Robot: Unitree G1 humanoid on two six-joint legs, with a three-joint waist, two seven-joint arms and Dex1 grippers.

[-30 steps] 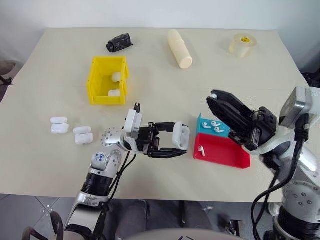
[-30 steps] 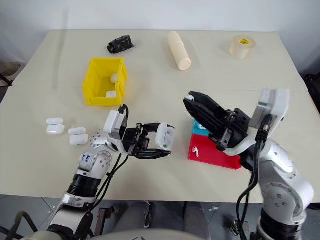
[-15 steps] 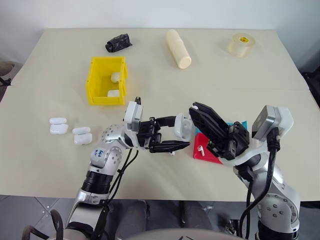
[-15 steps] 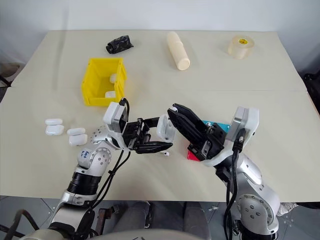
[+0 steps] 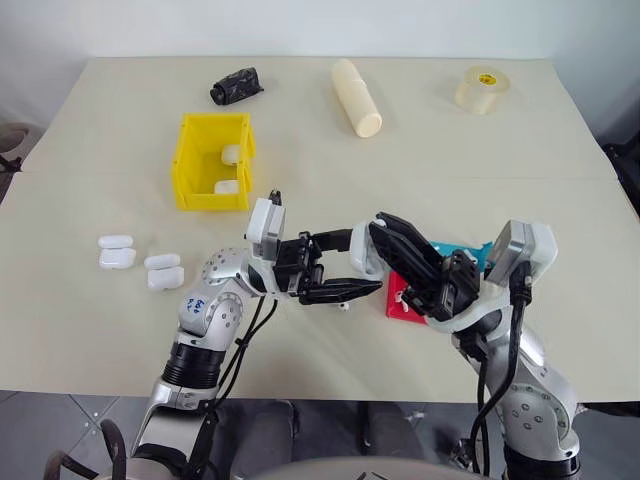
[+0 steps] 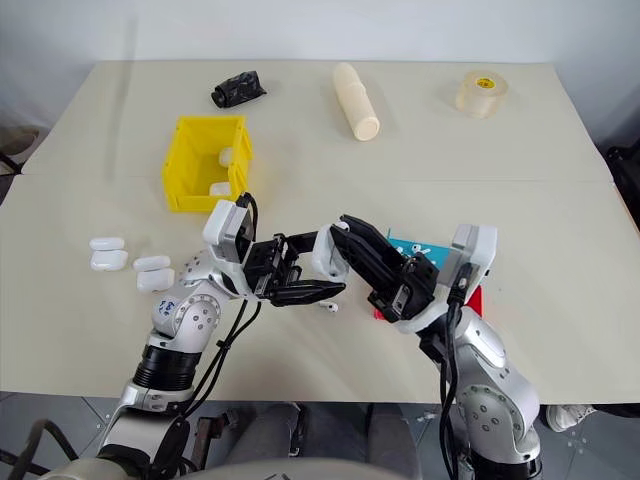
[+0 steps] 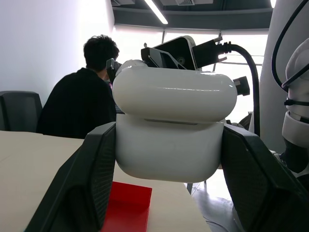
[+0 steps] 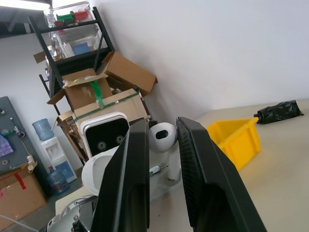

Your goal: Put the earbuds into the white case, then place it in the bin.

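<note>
My left gripper [image 5: 362,265] is shut on a white case [image 7: 169,121], held above the table's front middle. My right gripper [image 5: 383,224] reaches in from the right with its fingertips right at that case. It is shut on one of the earbuds [image 8: 161,137], whose rounded head sits between the fingers. The yellow bin [image 5: 190,165] stands at the back left with two white cases [image 5: 230,170] inside. A small white piece [image 6: 330,307] lies on the table under the left gripper. More earbuds [image 6: 425,251] lie in the blue tray [image 5: 470,255].
Two white cases [image 5: 140,262] lie side by side at the left. A red tray [image 5: 397,300] adjoins the blue one, partly behind my right arm. A black bundle [image 5: 237,84], a cream cylinder [image 5: 358,96] and a tape roll [image 5: 483,90] lie along the far edge. A person [image 7: 82,104] sits beyond the table.
My right arm has swung left and down from over the trays until its fingertips are at the held case. The left gripper has stayed about where it was.
</note>
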